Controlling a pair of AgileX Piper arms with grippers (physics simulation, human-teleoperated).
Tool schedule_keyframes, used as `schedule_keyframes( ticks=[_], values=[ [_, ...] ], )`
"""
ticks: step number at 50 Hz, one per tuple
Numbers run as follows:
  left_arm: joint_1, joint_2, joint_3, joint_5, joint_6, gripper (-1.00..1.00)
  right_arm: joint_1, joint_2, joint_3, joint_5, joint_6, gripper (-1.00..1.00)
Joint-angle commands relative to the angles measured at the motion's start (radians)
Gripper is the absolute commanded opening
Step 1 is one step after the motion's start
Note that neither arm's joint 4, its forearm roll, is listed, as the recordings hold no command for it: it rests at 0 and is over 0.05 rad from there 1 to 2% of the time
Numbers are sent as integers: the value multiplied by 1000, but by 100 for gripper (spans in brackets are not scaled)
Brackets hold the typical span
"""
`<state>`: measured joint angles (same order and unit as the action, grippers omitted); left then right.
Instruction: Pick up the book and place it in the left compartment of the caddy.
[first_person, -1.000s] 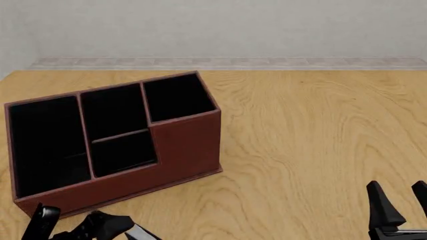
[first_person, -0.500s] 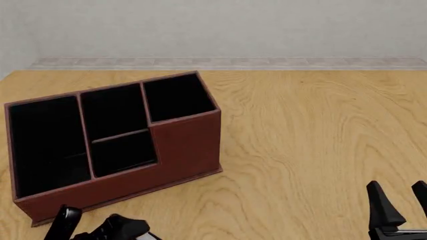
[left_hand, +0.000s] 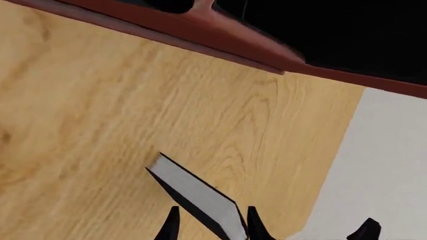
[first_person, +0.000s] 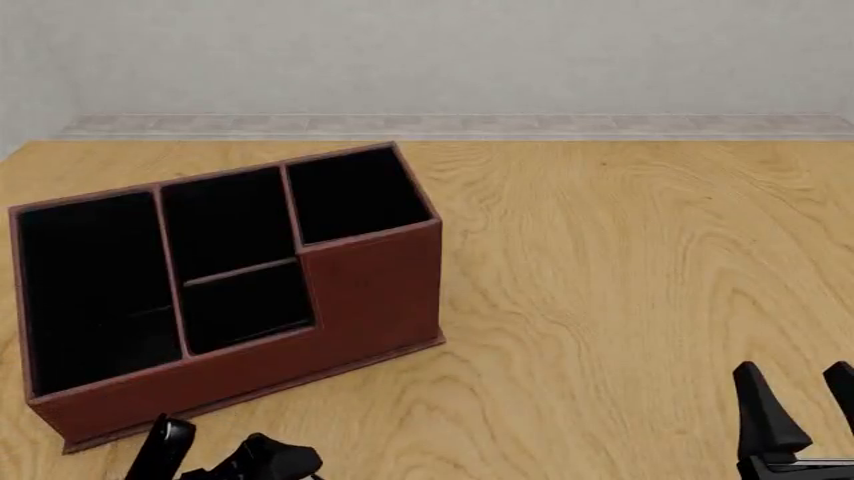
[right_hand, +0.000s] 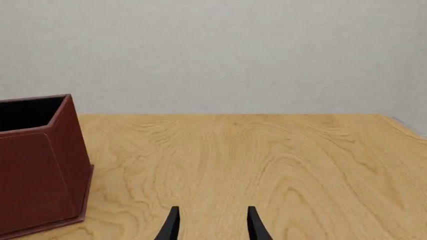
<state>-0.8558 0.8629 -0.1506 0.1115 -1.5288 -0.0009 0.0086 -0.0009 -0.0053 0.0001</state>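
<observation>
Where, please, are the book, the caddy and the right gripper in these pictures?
book (left_hand: 200, 197): left wrist view, on its white page edge.
caddy (first_person: 380, 295): front view, on its tall front wall.
right gripper (right_hand: 211, 224): right wrist view, midway between fingertips.

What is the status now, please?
Left claw open at the book, short of the caddy. Right claw open, idle. Left compartment unobstructed.

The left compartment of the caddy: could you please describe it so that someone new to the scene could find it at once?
On the wooden table stands a reddish-brown caddy with a black interior. The left compartment is at the caddy's low end, farthest from the tall square section. Unlike the two small middle sections, it is long, undivided and the largest.
</observation>
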Motion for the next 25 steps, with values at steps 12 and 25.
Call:
schedule_keyframes(
  ticks=[12,25],
  values=[
    [-62,137,46,-166,-43,100,0,-3,-1,3,0,100],
    [-38,150,66,-195,-40,-100,0,-3,-1,3,0,100]
  ],
)
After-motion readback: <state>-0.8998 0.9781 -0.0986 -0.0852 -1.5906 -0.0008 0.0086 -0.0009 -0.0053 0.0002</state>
